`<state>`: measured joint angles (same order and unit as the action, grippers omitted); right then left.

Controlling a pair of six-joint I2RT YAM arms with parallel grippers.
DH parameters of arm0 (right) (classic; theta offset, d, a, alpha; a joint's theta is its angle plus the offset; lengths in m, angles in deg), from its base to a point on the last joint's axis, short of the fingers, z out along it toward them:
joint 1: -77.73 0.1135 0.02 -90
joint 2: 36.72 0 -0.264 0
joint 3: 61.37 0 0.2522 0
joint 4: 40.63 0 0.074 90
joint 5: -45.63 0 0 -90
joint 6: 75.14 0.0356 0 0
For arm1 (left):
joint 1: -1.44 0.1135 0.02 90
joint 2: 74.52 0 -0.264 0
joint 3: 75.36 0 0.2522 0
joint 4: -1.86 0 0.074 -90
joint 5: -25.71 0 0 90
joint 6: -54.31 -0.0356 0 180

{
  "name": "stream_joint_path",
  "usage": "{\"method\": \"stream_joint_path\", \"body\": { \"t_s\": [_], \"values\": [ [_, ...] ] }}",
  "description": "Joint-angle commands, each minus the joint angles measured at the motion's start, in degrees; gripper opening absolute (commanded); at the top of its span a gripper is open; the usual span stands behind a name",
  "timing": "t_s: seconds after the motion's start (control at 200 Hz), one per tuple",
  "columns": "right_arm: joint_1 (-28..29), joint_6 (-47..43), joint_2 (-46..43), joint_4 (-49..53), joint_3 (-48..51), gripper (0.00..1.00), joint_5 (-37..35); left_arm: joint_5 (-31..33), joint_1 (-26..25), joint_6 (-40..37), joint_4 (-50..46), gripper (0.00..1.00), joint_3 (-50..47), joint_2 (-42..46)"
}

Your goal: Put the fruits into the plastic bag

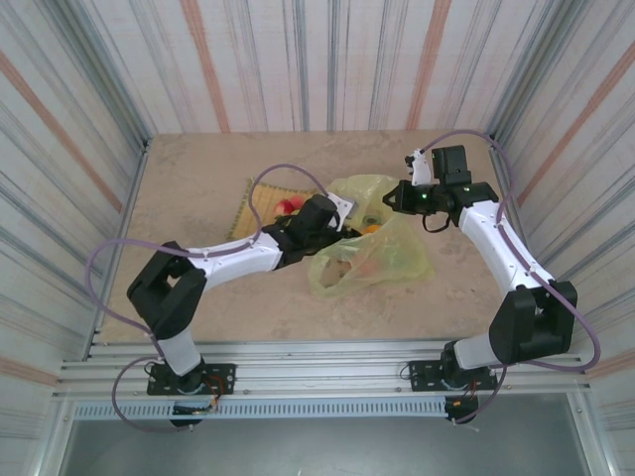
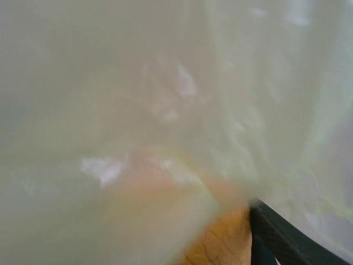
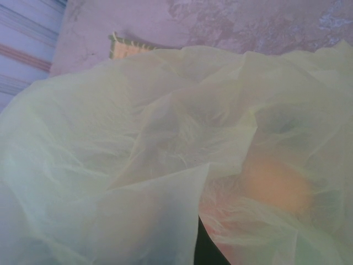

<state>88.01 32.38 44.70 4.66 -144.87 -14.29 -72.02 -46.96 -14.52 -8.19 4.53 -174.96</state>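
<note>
At plastic bag (image 1: 392,260) mouth: left gripper (image 1: 342,220) partly open, right gripper (image 1: 390,198) shut; orange fruit (image 1: 372,229) inside, red fruit (image 1: 288,206) left of bag.

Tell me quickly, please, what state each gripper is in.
Left gripper: partly open.
Right gripper: shut, at the bag's edge.

One high overview, two close wrist views.
The top external camera looks down from behind the arm bases over the beige stone-patterned table (image 1: 198,297). The left wrist camera sits blurred against the thin translucent yellow-green plastic bag (image 2: 165,110). The right wrist camera faces across it towards the square woven straw-yellow mat (image 3: 128,49). The overview shares both.
</note>
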Motion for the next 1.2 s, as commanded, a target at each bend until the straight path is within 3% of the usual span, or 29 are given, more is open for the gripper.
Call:
{"method": "stream_joint_path", "body": {
  "t_s": [0.0, 0.17, 0.436, 0.847, 1.192],
  "values": [
    [0.4, -0.9, 0.9, 1.1, -1.4, 0.0, 1.0, 6.3, -0.1, 4.3, 5.5, 0.61, 2.5, -2.0],
    [0.4, -1.8, 0.9, 1.7, -1.3, 0.0, 1.1, 14.0, -0.9, 6.2, 6.3, 0.62, 5.9, -6.8],
    [0.4, -2.4, 1.1, 2.0, -1.3, 0.0, 1.0, 19.6, -2.2, 5.4, 7.3, 0.68, 11.9, -14.1],
    [-0.3, -3.0, 1.0, 2.3, -0.9, 0.0, 0.3, 17.9, -1.8, 3.1, 5.4, 0.87, 13.9, -15.2],
    [-0.8, -3.0, 0.8, 2.5, -0.8, 0.0, -0.1, 13.6, -0.6, 2.4, 4.0, 0.95, 9.1, -8.9]
  ]
}}
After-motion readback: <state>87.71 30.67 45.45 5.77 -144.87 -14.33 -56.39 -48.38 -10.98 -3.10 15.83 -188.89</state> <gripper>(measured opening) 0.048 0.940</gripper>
